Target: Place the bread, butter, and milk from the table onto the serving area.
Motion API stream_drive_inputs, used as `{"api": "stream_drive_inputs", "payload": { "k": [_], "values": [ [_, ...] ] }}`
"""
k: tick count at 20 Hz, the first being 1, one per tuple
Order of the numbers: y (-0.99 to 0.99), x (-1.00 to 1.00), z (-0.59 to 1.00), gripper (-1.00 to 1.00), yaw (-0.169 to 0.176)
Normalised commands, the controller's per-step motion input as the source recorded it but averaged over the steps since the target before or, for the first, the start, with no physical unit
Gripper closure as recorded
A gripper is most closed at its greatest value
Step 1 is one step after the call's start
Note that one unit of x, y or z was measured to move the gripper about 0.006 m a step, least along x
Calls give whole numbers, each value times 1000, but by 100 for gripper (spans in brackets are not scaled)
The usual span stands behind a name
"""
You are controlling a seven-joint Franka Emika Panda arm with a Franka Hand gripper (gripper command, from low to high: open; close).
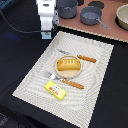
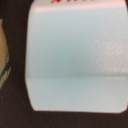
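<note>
milk [image 2: 75, 55]: smooth matt carton; serving area [image 1: 35, 75]: woven cloth; pots [image 1: 90, 15]: metal

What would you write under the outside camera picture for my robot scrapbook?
Bread on the plate, butter on the striped placemat, robot arm at the mat's far corner.

Exterior view: high and well back, angled down on the gripper [image 1: 46, 34]. Wrist view: pressed close against the milk [image 2: 75, 57] below the gripper; shares the milk carton.
</note>
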Motion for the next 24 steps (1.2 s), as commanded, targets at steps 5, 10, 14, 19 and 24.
{"api": "stream_drive_inputs", "payload": {
  "k": [5, 10, 14, 19, 24],
  "values": [
    [4, -387, -287, -100, 50],
    [9, -75, -156, -100, 13],
    [0, 0, -120, 100, 1],
    [2, 42, -41, 100, 0],
    [15, 18, -49, 100, 0]
  ]
}}
